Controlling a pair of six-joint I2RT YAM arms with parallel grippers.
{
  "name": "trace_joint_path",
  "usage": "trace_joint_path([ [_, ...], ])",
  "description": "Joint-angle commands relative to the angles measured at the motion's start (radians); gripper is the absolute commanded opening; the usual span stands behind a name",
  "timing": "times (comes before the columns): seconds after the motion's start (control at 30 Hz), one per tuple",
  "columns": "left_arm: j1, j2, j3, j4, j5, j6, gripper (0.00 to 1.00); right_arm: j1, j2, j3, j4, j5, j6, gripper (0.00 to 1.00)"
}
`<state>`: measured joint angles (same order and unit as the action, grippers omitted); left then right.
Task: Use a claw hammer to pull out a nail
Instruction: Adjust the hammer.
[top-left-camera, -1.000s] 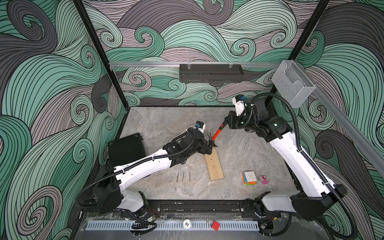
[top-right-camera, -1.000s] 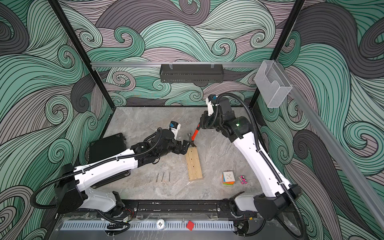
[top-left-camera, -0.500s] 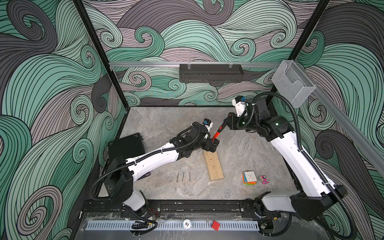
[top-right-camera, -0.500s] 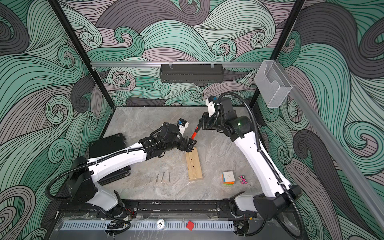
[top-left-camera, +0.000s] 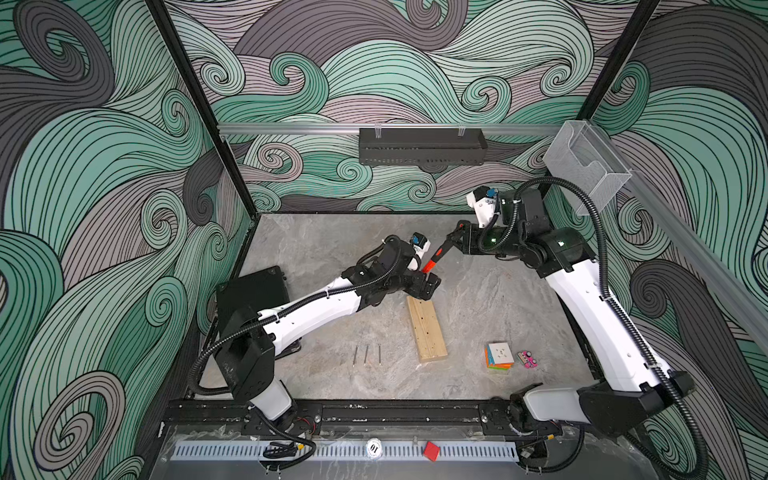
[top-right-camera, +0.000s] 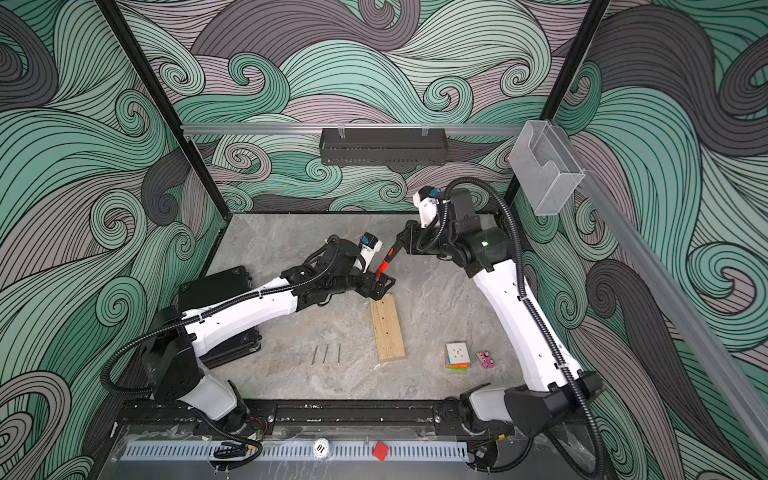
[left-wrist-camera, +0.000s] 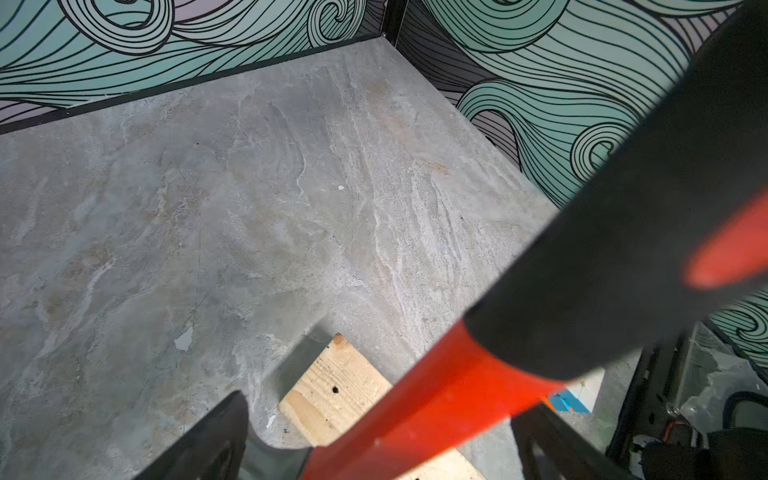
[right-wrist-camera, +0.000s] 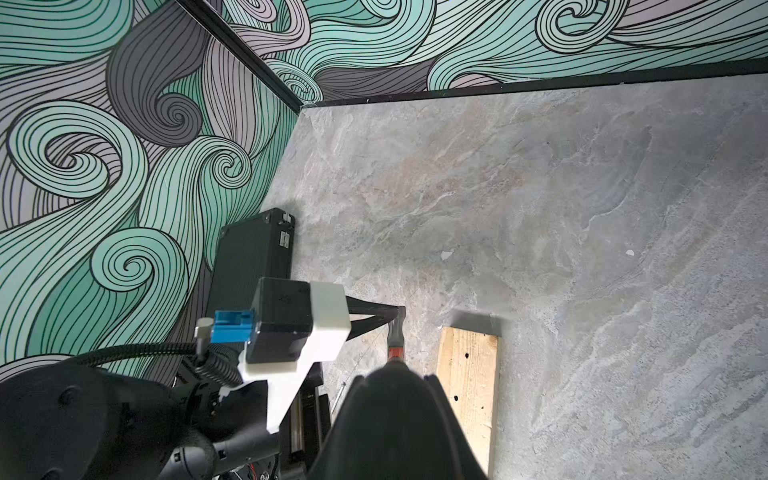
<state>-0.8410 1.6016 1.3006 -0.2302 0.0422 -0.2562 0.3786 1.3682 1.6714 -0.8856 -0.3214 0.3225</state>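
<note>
Right pincer clamped on claw hammer, left pincer apart, astride its shaft

Far half of grey marble-look tabletop open. Pale wooden plank mid-tabletop, orange-shafted claw hammer slanting just beyond its far end. Black flat case blocks left side; three loose nails near plank.

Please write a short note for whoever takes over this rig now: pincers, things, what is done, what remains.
Right pincer: shut on the black handle end of the claw hammer.
Left pincer: open, straddling the orange shaft, at the far end of the wooden plank.
The hammer head appears beside that end, not on the wood.
Done: three nails lie loose on the table.
Left: no standing nail visible, only holes; check under the left pincer.
</note>
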Motion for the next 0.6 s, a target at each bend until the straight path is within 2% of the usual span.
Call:
trace_joint_path([
  [0.0, 0.015, 0.015, 0.051, -0.031, 0.044, 0.031, 0.93, -0.012, -0.013, 0.053, 0.059, -0.075, 0.024, 0.09],
  [0.4, 0.021, 0.058, 0.115, -0.064, 0.103, 0.054, 0.83, -0.020, 0.000, 0.064, 0.061, -0.152, 0.043, 0.09],
  [0.47, 0.021, 0.063, 0.121, -0.064, 0.115, 0.052, 0.77, -0.023, -0.002, 0.063, 0.062, -0.159, 0.046, 0.09],
  [0.57, 0.021, 0.065, 0.126, -0.064, 0.121, 0.044, 0.62, -0.023, -0.004, 0.062, 0.063, -0.163, 0.052, 0.09],
])
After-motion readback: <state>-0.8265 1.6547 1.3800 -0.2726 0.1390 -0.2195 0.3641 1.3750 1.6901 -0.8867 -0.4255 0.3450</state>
